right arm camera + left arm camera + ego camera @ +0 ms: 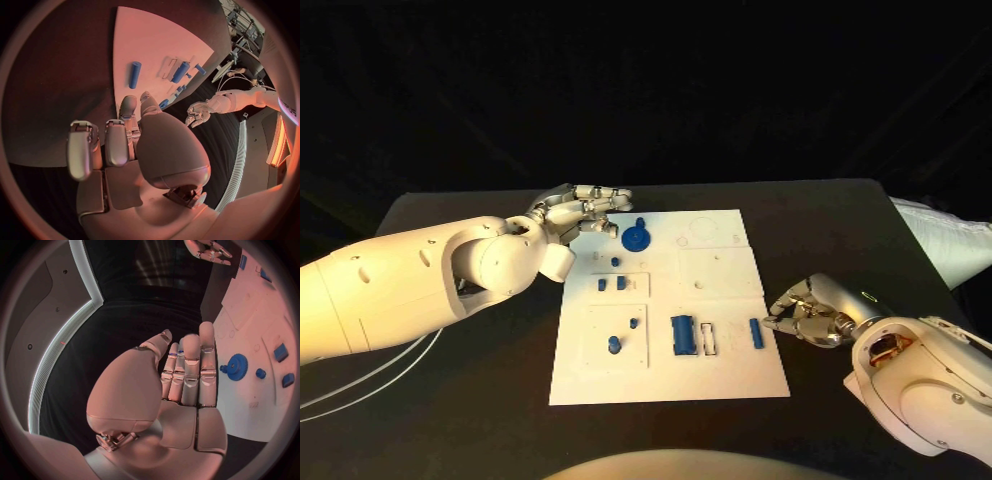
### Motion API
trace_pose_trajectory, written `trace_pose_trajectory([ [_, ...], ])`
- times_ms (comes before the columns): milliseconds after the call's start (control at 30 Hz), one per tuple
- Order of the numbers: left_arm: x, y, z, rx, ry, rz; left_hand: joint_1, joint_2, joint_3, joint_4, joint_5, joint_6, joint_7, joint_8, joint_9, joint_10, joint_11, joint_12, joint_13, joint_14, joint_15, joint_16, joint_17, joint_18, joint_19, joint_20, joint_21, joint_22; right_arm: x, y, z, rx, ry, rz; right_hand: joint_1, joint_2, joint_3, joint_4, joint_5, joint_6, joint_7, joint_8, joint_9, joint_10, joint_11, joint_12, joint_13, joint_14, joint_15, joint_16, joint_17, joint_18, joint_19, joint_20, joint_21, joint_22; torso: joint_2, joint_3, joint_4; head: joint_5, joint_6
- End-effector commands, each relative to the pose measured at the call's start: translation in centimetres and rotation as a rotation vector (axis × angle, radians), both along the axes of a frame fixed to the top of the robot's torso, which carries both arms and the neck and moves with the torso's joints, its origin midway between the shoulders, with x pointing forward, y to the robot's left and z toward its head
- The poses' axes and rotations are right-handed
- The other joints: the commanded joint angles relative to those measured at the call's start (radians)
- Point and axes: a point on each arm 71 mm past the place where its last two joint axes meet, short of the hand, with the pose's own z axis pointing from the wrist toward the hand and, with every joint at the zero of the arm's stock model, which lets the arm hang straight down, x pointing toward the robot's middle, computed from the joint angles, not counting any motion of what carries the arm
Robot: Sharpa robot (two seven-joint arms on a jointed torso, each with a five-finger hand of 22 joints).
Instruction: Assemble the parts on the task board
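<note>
Left hand (584, 210) is held empty, fingers partly curled and close together, just beside the gear (636, 238); a careless reach may knock it. Right hand (808, 315) is loosely curled, empty, near the rod (757, 333).

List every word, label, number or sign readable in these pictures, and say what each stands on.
None: no view shows readable text.
The task board bears only outlines and blue parts, such as the gear, with no lettering.
The left hand and right hand show no markings that can be read.
</note>
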Motion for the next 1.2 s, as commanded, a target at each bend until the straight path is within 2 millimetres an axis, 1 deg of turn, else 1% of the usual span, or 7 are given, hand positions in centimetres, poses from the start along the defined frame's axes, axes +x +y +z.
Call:
trace_pose_trajectory([
  [33, -0.1, -0.3, 0.0, -0.011, -0.004, -0.023, 0.004, 0.001, -0.003, -0.005, -0.001, -0.005, 0.000, 0.007, -0.001, -0.005, 0.000, 0.004, 0.002, -0.008, 0.002, 0.005, -0.001, 0.019, 0.003, 0.004, -0.006, -0.001, 0.1, -0.1, -0.2, -0.078, -0.002, 0.028, -0.002, -0.002, 0.000, 0.006, 0.005, 0.007, -0.001, -0.003, 0.001, -0.004, 0.001, -0.003, -0.002, 0.038, 0.003, -0.007, -0.003, 0.003, -0.006, 0.002, -0.004, 0.038, 0.001, -0.0007, 0.0007, -0.005, 0.002],
  [233, -0.2, -0.4, -0.2, -0.012, -0.001, -0.026, 0.004, 0.001, -0.003, -0.005, -0.001, -0.005, 0.000, 0.007, -0.001, -0.005, 0.000, 0.004, 0.002, -0.008, 0.002, 0.005, -0.001, 0.019, 0.003, 0.004, -0.006, -0.001, 0.3, 0.3, -0.8, -0.108, 0.016, 0.047, -0.013, -0.008, -0.010, 0.021, 0.005, 0.016, -0.002, -0.007, 0.002, 0.004, -0.001, -0.006, -0.002, 0.038, 0.001, -0.008, -0.003, 0.003, -0.006, 0.000, -0.004, 0.038, 0.000, -0.0009, 0.0007, -0.006, -0.001],
  [367, -0.2, -0.4, -0.2, -0.011, 0.000, -0.025, 0.003, 0.001, -0.004, -0.005, -0.001, -0.005, 0.000, 0.007, -0.001, -0.006, 0.000, 0.005, 0.002, -0.008, 0.002, 0.005, 0.000, 0.019, 0.003, 0.004, -0.007, -0.002, 0.4, 1.0, -1.4, -0.112, 0.030, 0.062, -0.017, -0.010, -0.013, 0.026, 0.004, 0.018, -0.003, -0.008, 0.003, 0.007, -0.001, -0.004, -0.001, 0.039, 0.001, -0.008, -0.003, 0.003, -0.005, 0.000, -0.004, 0.038, 0.000, 0.0005, -0.0007, -0.002, -0.003],
  [533, -0.2, -0.4, -0.3, -0.012, 0.002, -0.027, 0.003, 0.001, -0.004, -0.005, -0.001, -0.005, 0.000, 0.007, -0.001, -0.006, 0.000, 0.005, 0.002, -0.008, 0.002, 0.005, 0.000, 0.019, 0.003, 0.004, -0.007, -0.002, 0.3, 1.5, -1.8, -0.113, 0.043, 0.076, -0.020, -0.012, -0.016, 0.032, 0.005, 0.018, -0.003, -0.010, 0.003, 0.009, -0.001, -0.003, 0.001, 0.040, 0.001, -0.006, 0.001, 0.002, -0.003, 0.000, -0.002, 0.042, 0.001, -0.0009, 0.0059, -0.004, -0.005],
  [900, -0.2, -0.5, -0.3, -0.012, 0.000, -0.027, 0.003, 0.001, -0.004, -0.005, -0.001, -0.005, 0.000, 0.007, -0.001, -0.006, 0.000, 0.005, 0.002, -0.008, 0.002, 0.005, 0.000, 0.019, 0.003, 0.004, -0.007, -0.002, 0.5, 2.4, -2.1, -0.178, 0.030, 0.127, -0.024, -0.010, -0.019, 0.042, 0.006, 0.022, -0.004, -0.013, 0.004, 0.016, -0.002, 0.002, 0.006, 0.041, 0.000, -0.004, 0.004, 0.001, -0.001, -0.001, 0.000, 0.045, 0.001, -0.0028, 0.0129, -0.006, -0.007],
  [1133, -0.2, -0.5, -0.3, -0.010, -0.003, -0.028, 0.002, 0.003, -0.004, -0.004, -0.001, -0.005, 0.000, 0.008, -0.001, -0.006, 0.000, 0.006, 0.002, -0.009, 0.003, 0.006, -0.002, 0.019, 0.003, 0.004, -0.007, -0.002, 0.4, 3.3, -2.5, -0.318, 0.010, 0.213, 0.003, -0.013, -0.017, 0.037, -0.030, 0.029, -0.006, -0.018, 0.007, 0.022, -0.004, 0.005, 0.013, 0.041, -0.002, -0.004, 0.006, 0.000, 0.002, -0.003, 0.002, 0.050, 0.003, -0.0042, 0.0180, -0.002, -0.010],
  [1200, -0.2, -0.5, -0.4, -0.010, -0.003, -0.027, 0.000, 0.006, -0.005, -0.001, -0.001, -0.006, 0.000, 0.009, -0.001, -0.007, 0.001, 0.007, 0.002, -0.009, 0.003, 0.006, -0.002, 0.019, 0.003, 0.004, -0.008, -0.002, 0.3, 3.5, -2.8, -0.370, 0.014, 0.239, 0.015, -0.011, -0.014, 0.033, -0.054, 0.030, -0.006, -0.021, 0.008, 0.022, -0.004, 0.004, 0.013, 0.041, -0.002, -0.005, 0.006, 0.000, 0.002, -0.003, 0.001, 0.050, 0.002, -0.0050, 0.0184, -0.003, -0.011],
])
